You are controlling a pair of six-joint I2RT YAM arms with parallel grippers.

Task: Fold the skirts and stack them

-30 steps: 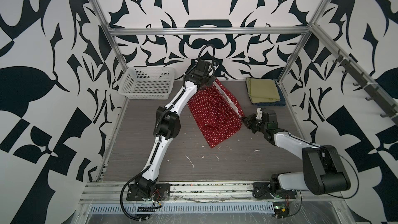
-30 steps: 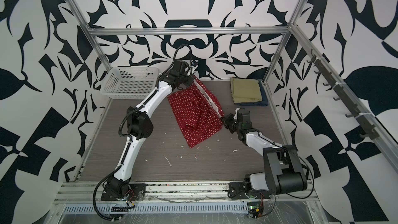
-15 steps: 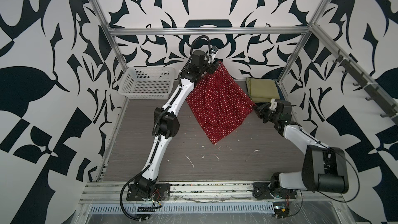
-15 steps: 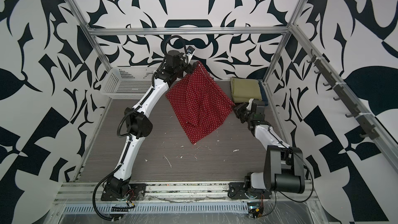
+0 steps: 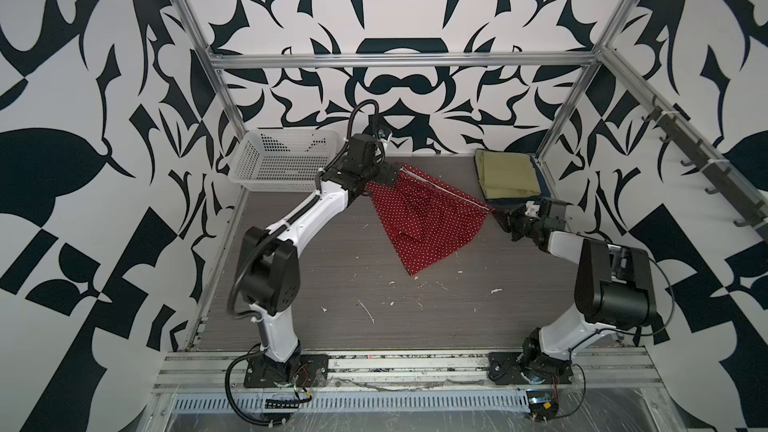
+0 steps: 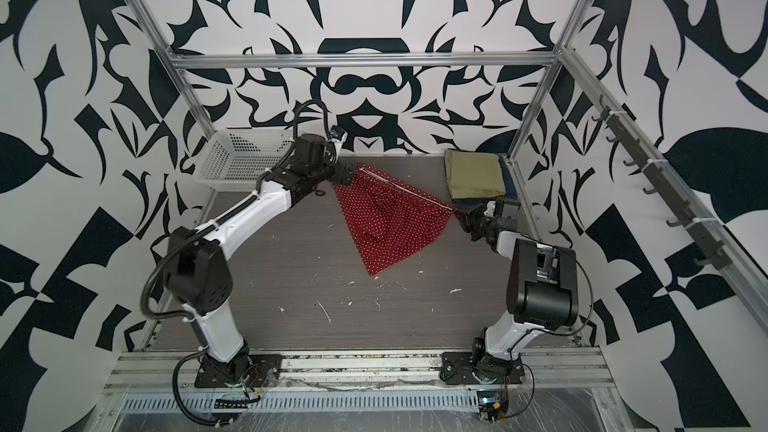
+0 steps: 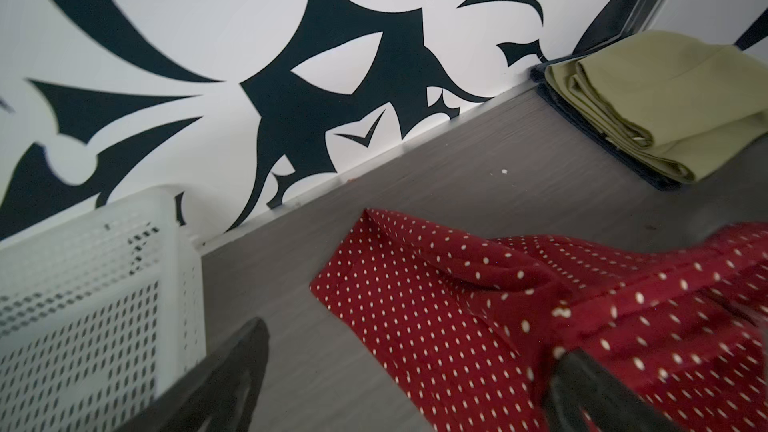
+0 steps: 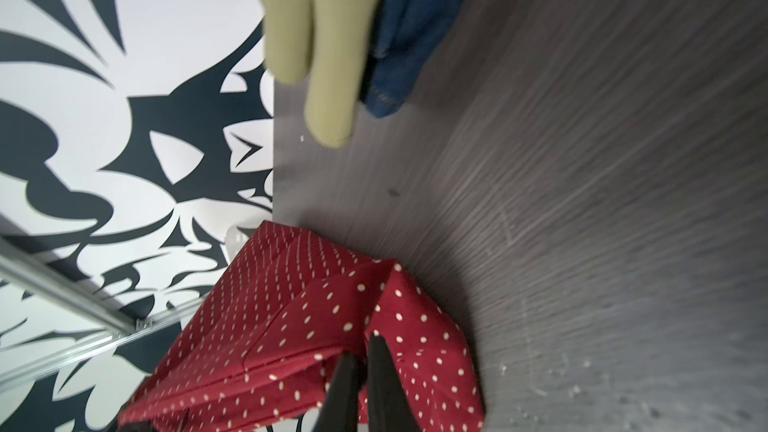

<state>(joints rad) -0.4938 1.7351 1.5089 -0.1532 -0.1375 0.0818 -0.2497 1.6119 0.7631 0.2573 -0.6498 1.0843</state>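
Three skirts in sight, all on the grey table [image 5: 332,284] and all right of the white basket [image 5: 282,164] in both top views. Biggest spread is the red polka-dot skirt [image 5: 424,222], closest to the basket. It's unfolded, its white-edged hem stretched in a line away from the basket's right end, the rest sagging to a point twd the front. The olive skirt [image 5: 507,174] is folded, well apart from the basket along the same back wall, on top of the denim skirt [image 8: 411,27]. L gripper [image 5: 392,176] sits just beside the basket at the red skirt's near corner. Fingers [image 7: 224,376] are spread wide, w/ cloth brushing one, nothing pinched. R gripper [image 5: 498,218] is farthest from the basket, its fingers [image 8: 384,384] narrow, nipping the opposite corner.
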